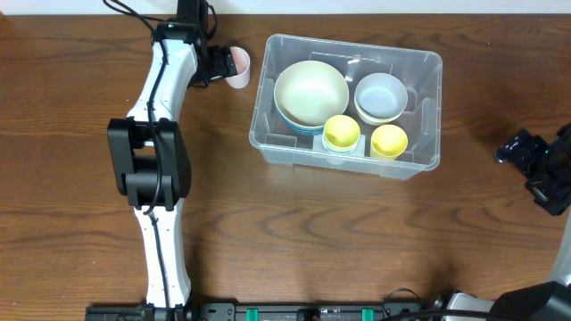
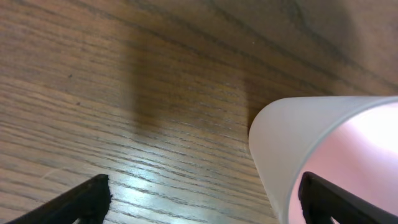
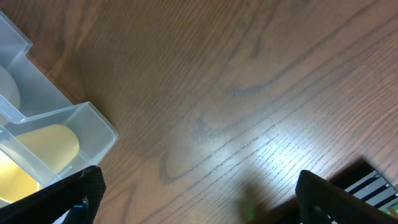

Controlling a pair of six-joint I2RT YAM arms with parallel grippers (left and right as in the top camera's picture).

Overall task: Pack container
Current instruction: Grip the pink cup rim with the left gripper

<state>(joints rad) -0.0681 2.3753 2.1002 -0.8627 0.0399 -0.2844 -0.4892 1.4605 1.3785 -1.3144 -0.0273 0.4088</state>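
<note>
Clear plastic container (image 1: 426, 111) sits on the wooden table (image 1: 294, 241), toward the far side and a little right of centre, mouth up. Its long axis runs across the table, left to right, skewed slightly so the right end lies nearer the robot. Inside: a cream bowl (image 1: 310, 91) nested on a blue one at the left end, a white bowl (image 1: 381, 96) toward the far right, and two yellow cups (image 1: 341, 132) side by side along the near wall. Free floor inside looks scarce. Just off the left end, near the wall but apart from it, is a pink cup (image 1: 238, 66); cannot tell whether it stands upright or lies tilted. The left gripper (image 2: 202, 190) is at the cup, fingers spread wide. The cup wall is close by one finger, the other finger is well clear, and nothing is clamped. The right gripper (image 3: 200, 180) hangs well off the right end, jaws likewise released and empty, with the container's corner at the edge of its view. Judgement: the step in hand is the pickup of the pink cup, likely the last item to go in. The next move calls for keeping the cup's wall between the fingers, one inside the cup, and closing gently — the thin wall may deform or skid. Then lift above the rim and set it into a gap, or stack it in a yellow cup.
</note>
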